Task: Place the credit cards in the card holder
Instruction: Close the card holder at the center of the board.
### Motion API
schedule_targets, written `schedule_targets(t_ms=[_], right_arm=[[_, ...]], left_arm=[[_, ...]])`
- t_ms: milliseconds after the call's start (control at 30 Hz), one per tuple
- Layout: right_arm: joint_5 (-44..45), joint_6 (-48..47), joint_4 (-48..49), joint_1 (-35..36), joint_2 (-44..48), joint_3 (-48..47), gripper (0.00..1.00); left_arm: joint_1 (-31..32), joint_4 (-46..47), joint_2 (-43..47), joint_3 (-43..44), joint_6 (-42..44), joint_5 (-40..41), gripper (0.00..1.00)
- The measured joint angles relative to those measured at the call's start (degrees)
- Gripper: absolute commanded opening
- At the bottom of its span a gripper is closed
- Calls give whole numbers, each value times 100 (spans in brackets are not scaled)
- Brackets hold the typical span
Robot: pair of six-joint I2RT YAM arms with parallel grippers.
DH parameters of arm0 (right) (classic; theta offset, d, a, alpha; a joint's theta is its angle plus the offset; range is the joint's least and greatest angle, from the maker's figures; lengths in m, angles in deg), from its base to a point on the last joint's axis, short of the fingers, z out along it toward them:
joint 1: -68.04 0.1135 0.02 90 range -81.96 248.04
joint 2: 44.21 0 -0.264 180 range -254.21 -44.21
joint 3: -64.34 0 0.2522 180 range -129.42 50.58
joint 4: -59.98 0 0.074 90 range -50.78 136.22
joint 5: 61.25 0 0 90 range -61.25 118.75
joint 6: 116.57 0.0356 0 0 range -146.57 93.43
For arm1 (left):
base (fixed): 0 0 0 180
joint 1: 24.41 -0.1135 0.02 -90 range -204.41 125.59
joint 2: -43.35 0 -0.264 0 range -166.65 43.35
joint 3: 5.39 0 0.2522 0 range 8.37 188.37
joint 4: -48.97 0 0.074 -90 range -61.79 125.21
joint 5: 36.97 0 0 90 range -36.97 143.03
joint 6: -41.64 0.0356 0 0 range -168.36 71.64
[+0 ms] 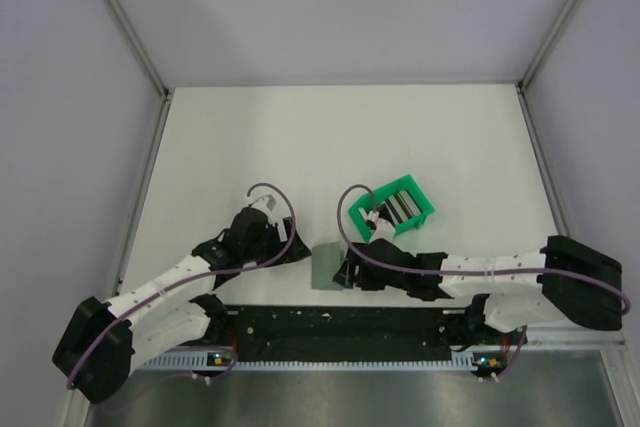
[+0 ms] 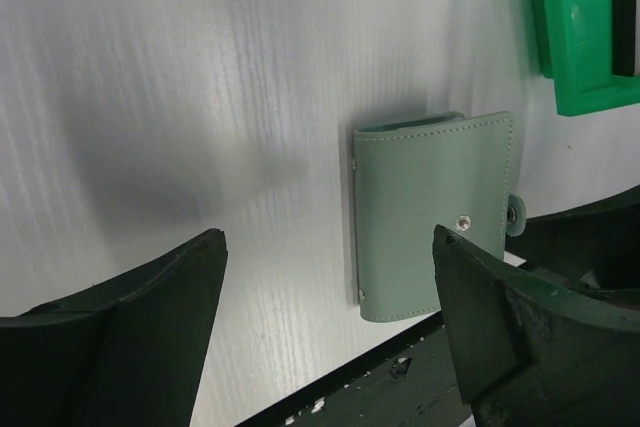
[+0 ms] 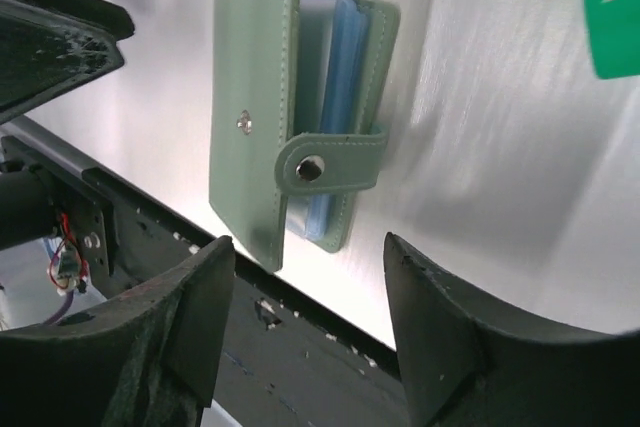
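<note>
Left jaws and right jaws stand spread, flanking the card holder; green bin nearby.

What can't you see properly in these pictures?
- The cards: in the top view they are too small to count, and they sit in the green bin.
- Inside the wallet: in the right wrist view its folded covers hide part of the blue sleeves.
- The green bin: the picture edge cuts it off in both wrist views.
- The wallet's right edge: in the top view it is hidden by the right gripper.
</note>
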Motion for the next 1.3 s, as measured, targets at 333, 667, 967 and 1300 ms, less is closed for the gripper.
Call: schedule_targets(t_ms=[333, 667, 967, 1300], right_arm=[[839, -614, -1174, 0, 2271, 79, 51], [1626, -553, -1823, -15, 3477, 643, 48], [1572, -540, -1928, -120, 2800, 638, 46], [1427, -562, -1906, -199, 2437, 476, 43]], left_arm=[[13, 608, -92, -31, 160, -739, 50], [55, 1154, -328, -37, 136, -1222, 0], [205, 1637, -713, -136, 87, -1386, 0], [398, 2006, -1047, -236, 4, -1392, 0]])
